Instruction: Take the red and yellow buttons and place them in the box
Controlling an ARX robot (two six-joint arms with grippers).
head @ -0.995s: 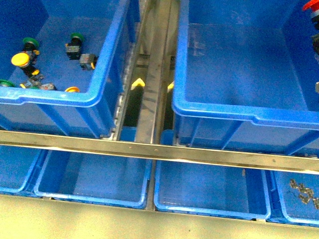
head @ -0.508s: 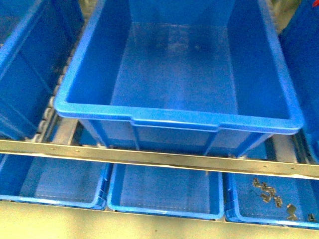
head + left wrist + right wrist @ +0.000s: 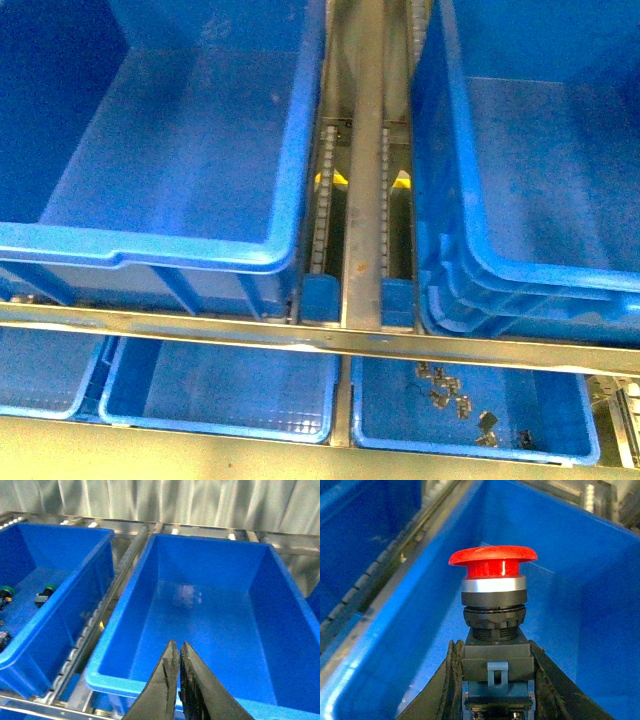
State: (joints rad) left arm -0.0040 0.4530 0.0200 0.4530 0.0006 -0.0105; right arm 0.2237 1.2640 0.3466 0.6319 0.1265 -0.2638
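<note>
A red mushroom-capped push-button switch (image 3: 493, 580) sits held in the right gripper (image 3: 494, 646), its dark block body clamped between the black fingers (image 3: 451, 680). Its long axis runs in line with them, the cap pointing out past the fingertips, above the inside of a blue plastic bin (image 3: 380, 650). The left gripper (image 3: 177, 649), jaws drawn to a narrow slit on nothing, hangs over the large deep blue plastic box (image 3: 215, 630); green-capped switches (image 3: 47, 589) lie in the neighbouring bin (image 3: 75, 575)

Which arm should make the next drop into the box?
Right. The right gripper is shut on the red button, held upright over the box. The left gripper is shut and holds nothing.
</note>
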